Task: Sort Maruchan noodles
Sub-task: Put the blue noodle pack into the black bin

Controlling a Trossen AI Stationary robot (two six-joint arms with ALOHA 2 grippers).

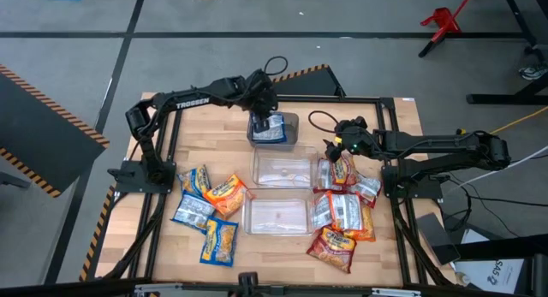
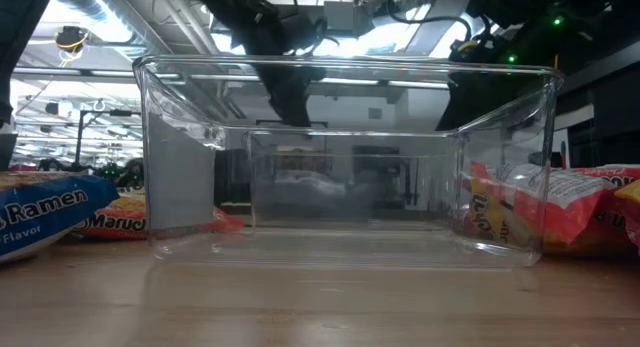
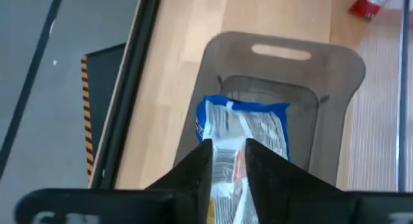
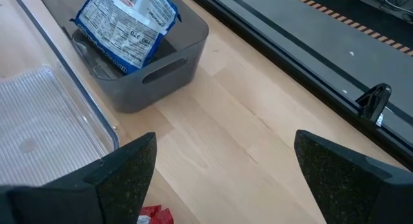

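A blue-and-white noodle packet (image 3: 248, 124) lies tilted in a grey bin (image 3: 335, 69) at the table's far middle, lower end inside the bin (image 4: 174, 69). My left gripper (image 3: 229, 169) is over the bin (image 1: 287, 126), fingers close together above the packet. My right gripper (image 4: 222, 166) hangs open over the right-hand pile of red and orange packets (image 1: 342, 207), touching nothing. Blue and orange packets (image 1: 205, 207) lie flat on the table's left. My left gripper has nothing between its two fingers, and the packet shows behind the narrow gap. The fingers slant down from the table's left. The packet tilts, its far end (image 4: 113, 53) down in the grey bin.
Two clear plastic bins stand in the table's middle, one farther (image 1: 282, 169) and one nearer (image 1: 276, 216); the nearer one fills the low view (image 2: 350, 157). A black frame (image 1: 390, 143) runs round the table top. Bare wood lies between the grey bin and my right gripper.
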